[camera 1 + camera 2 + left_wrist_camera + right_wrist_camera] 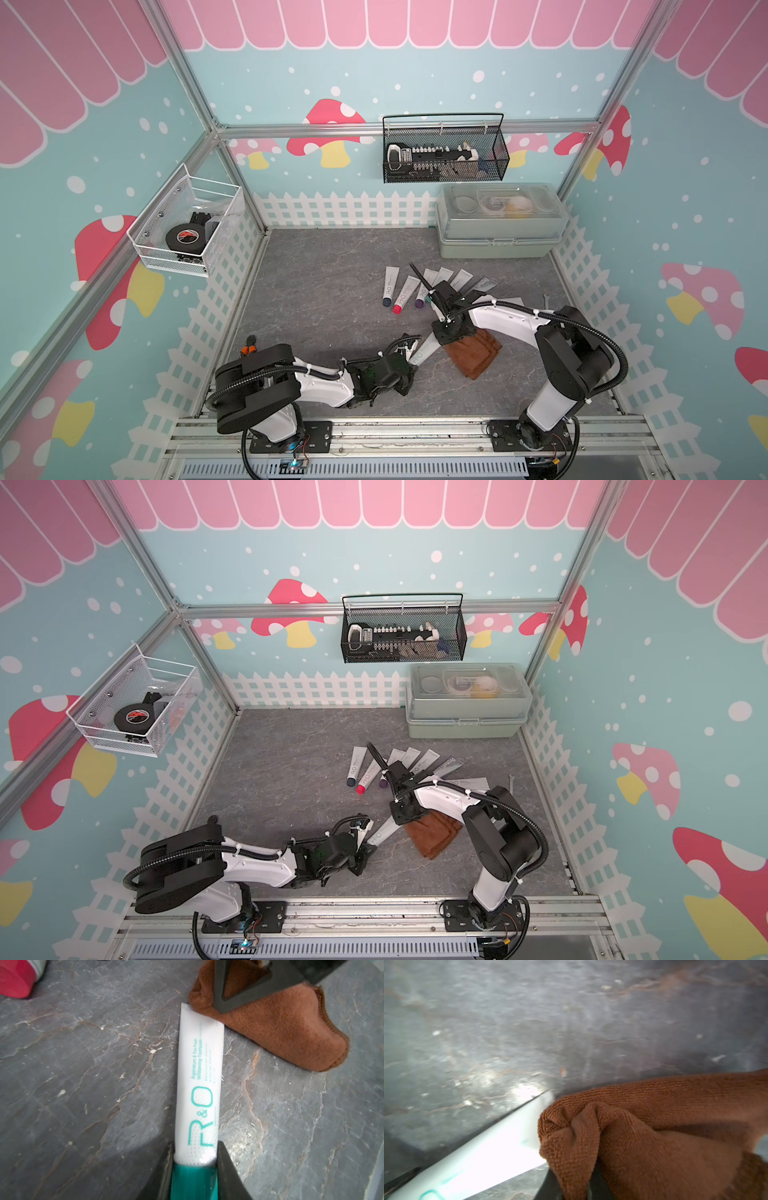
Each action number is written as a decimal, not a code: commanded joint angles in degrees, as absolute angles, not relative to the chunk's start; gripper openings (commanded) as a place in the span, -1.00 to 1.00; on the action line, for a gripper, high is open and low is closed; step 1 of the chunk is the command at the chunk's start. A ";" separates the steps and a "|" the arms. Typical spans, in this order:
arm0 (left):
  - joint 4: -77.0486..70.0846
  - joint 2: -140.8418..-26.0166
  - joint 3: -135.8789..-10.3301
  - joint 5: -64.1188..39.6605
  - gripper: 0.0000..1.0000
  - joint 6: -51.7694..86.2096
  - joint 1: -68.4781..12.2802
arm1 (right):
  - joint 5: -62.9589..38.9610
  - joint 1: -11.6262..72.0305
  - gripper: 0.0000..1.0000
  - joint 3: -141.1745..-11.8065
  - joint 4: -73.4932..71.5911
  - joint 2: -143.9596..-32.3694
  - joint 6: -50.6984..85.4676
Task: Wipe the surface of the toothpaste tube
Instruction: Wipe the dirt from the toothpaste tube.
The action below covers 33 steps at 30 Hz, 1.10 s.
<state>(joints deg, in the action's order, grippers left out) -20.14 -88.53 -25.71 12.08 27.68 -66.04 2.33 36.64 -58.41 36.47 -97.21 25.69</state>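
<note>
Toothpaste tube point(199, 1084) low at desk point(83, 1064) front-centre, L jaws clamped on its teal cap end, R jaws closed on brown cloth point(280, 1032) touching the crimped tail: wipe step underway, I judge; next stroke needs cloth drawn capward w/ light pressure, L grip firm.

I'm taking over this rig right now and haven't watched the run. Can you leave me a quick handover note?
Left gripper: shut on the toothpaste tube, just above its teal cap.
Right gripper: shut on the brown cloth, which lies over the tube's crimped end.
Other tubes lie in a row farther back on the table, not held.
Done: tube gripped, cloth in contact. How much is already wiped cannot be told.
Left: probably draw the cloth along the printed face toward the cap.
</note>
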 commanded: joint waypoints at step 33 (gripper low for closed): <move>-15.35 -88.73 -24.74 13.06 -0.48 28.42 -65.62 | 12.84 39.10 -0.76 -58.80 44.54 -107.29 24.96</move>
